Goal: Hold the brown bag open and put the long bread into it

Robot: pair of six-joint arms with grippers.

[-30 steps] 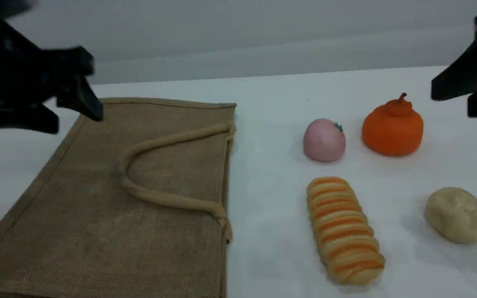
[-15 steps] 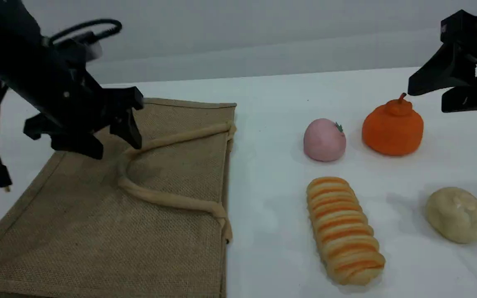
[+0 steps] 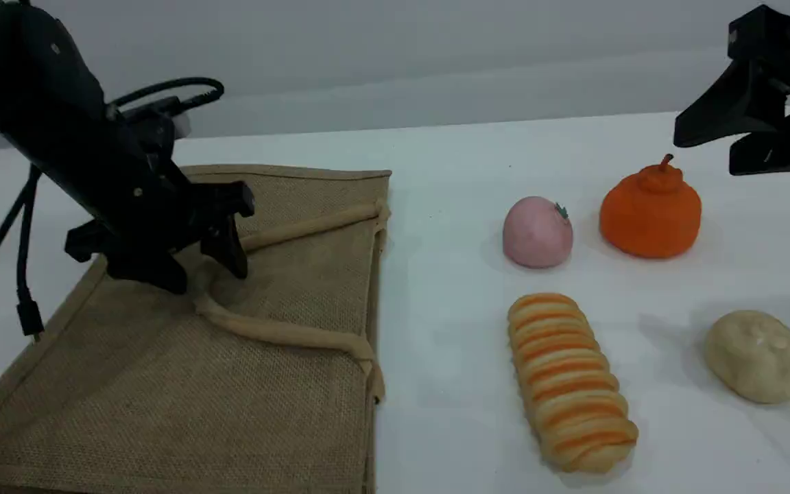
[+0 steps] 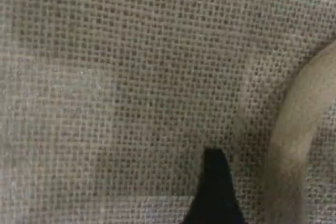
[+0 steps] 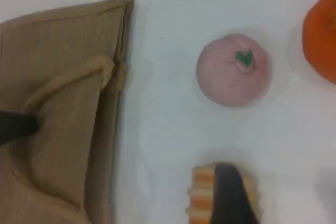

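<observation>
The brown bag (image 3: pixel 285 418) lies flat on the table's left half, its mouth edge facing right and its beige loop handle (image 3: pixel 285 334) resting on top. My left gripper (image 3: pixel 203 274) hangs open just above the bag, its fingers straddling the bend of the handle. The left wrist view shows the bag's weave (image 4: pixel 131 77), one dark fingertip (image 4: pixel 215 182) and the handle (image 4: pixel 299 129) beside it. The long bread (image 3: pixel 570 381), striped orange and cream, lies on the table right of the bag. High at the far right, my right gripper (image 3: pixel 707 154) is open and empty; its fingertip (image 5: pixel 231 198) shows over the long bread (image 5: pixel 202 192).
A pink round fruit (image 3: pixel 537 232) and an orange pumpkin-like fruit (image 3: pixel 650 213) sit behind the bread. A pale beige bun (image 3: pixel 757 355) lies at the right. A black cable (image 3: pixel 21 274) hangs from the left arm beside the bag.
My left arm has come down and to the right, from the bag's far left corner to the handle's bend. The right gripper has shifted a little left. Nothing on the table moved.
</observation>
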